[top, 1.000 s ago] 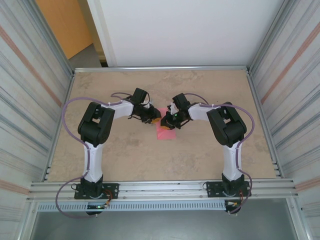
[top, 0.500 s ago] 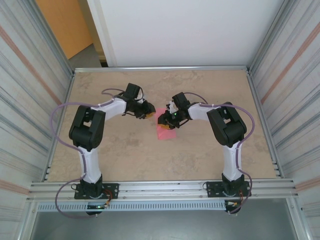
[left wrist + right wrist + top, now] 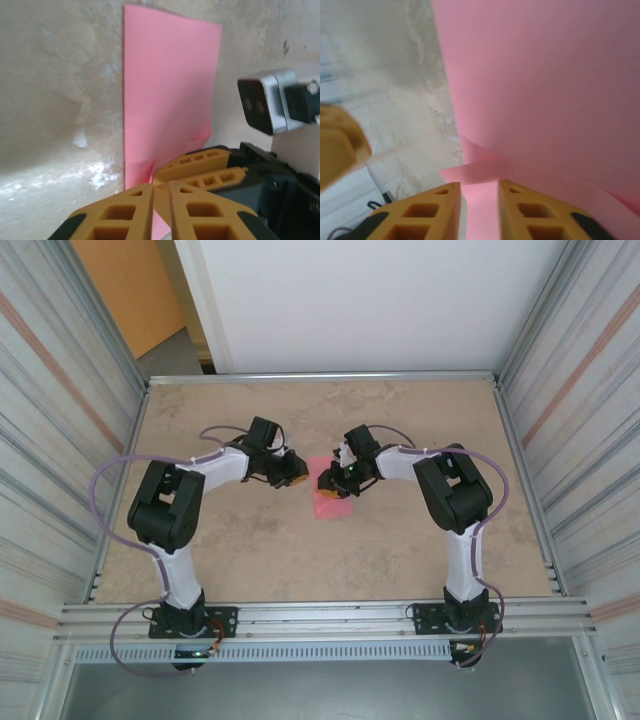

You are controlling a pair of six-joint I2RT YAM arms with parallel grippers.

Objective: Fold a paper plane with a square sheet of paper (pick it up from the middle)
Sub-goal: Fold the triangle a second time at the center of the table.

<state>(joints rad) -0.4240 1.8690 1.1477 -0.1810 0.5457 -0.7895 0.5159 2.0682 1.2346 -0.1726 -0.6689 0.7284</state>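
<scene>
Bases first: two black arm mounts sit on the silver rail point(image 3: 320, 615) at the near edge, and both white-and-black arms bend inward over the beige, mottled worktop point(image 3: 260, 550). Up to the middle now, and the thin pink-red square sheet of paper point(image 3: 329, 506) lies on the worktop between the arms, a touch toward the right one. Most of it is flat, and it reads as a plain rectangle with straight edges. Over its middle sits the right hand point(image 3: 334, 480), orange fingers a little apart. The right wrist view shows a curled-up lip of the pink sheet at the tips of those fingers, but not pinched between them. Just beside it, on the left, is the left hand point(image 3: 292, 478). Its orange fingers are nearly closed with nothing between them, and the tips hover at the sheet's edge, right next to the right hand's fingers. Whether those tips touch the paper cannot be told. From the left wrist, the right arm's silver wrist camera point(image 3: 262, 105) shows beyond the sheet's side. Farther back, the worktop runs to a white wall point(image 3: 380, 300).
</scene>
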